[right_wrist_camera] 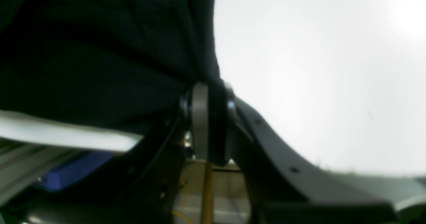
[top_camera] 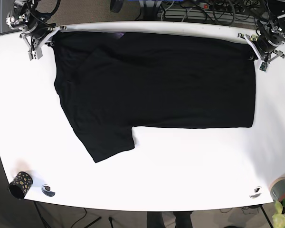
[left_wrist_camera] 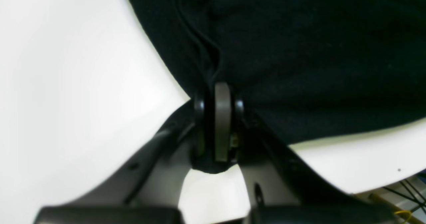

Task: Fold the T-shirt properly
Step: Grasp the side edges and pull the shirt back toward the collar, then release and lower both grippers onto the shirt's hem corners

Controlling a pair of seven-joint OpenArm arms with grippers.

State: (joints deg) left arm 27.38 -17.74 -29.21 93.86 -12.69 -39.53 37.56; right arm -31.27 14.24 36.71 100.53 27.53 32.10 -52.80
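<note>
A black T-shirt [top_camera: 152, 80] lies flat on the white table [top_camera: 180, 175], doubled over, with one sleeve [top_camera: 107, 142] sticking out toward the front left. At the shirt's far right corner in the base view, my left gripper [top_camera: 253, 50] is shut on the fabric. The left wrist view shows its fingers [left_wrist_camera: 222, 117] pinching the black cloth [left_wrist_camera: 299, 51]. Over at the far left corner, my right gripper [top_camera: 50, 37] is likewise shut on the shirt. Its fingers [right_wrist_camera: 199, 117] clamp the edge of the cloth [right_wrist_camera: 100, 51] in the right wrist view.
A dark speckled cup [top_camera: 20, 184] and a small round object [top_camera: 48, 190] sit at the front left corner. Another small round object [top_camera: 255, 192], a grey cup [top_camera: 280, 189] and a plant [top_camera: 282, 213] are at the front right. Cables [top_camera: 199, 9] run beyond the far edge.
</note>
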